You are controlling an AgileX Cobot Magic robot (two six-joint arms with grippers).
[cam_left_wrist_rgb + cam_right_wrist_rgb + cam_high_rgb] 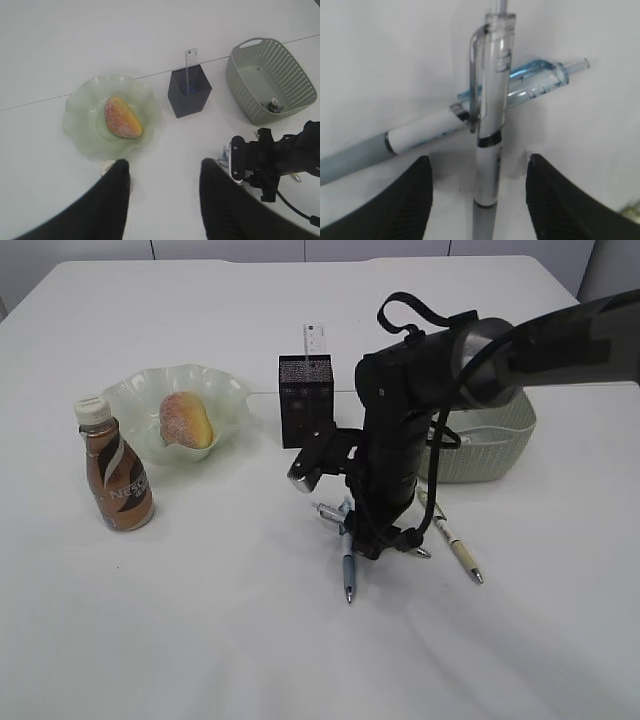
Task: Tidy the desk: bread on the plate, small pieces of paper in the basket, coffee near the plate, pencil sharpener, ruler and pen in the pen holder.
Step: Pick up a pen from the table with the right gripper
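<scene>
The counter point(200, 640) is plain white, with a thin seam running across it behind the objects, and pale panels stand at its far edge. Nearest the exterior camera, the right end effector point(385, 545) is down on the surface with its jaws apart, straddling a crossed pair of pens point(490, 125) — one upright between the dark fingers point(405, 200), the other lying under it at a slant, its clear blue cap end to the right; the jaws stand open around the upright pen and touch neither. A third pen point(457, 545), cream-barrelled, lies just right of this arm, pointing toward the camera. The arm's black body blocks part of the grey woven basket point(495, 445) behind it. On the left stands a brown coffee bottle point(117, 475) with a white cap, its label reading "NESC…" before it curves away; it is just beside the pale green ruffled plate point(225, 395), on which a sugar-dusted piece of bread point(186, 420) lies. Between plate and basket stands the black pen holder point(305, 400) with a white ruler point(315, 340) upright in it, its markings too small to read. In the left wrist view, the left end effector point(162, 190) hovers above the counter near the plate — jaws roughly half apart, holding nothing. The same view shows a small dark object point(274, 105) in the basket's corner, too small to identify.
</scene>
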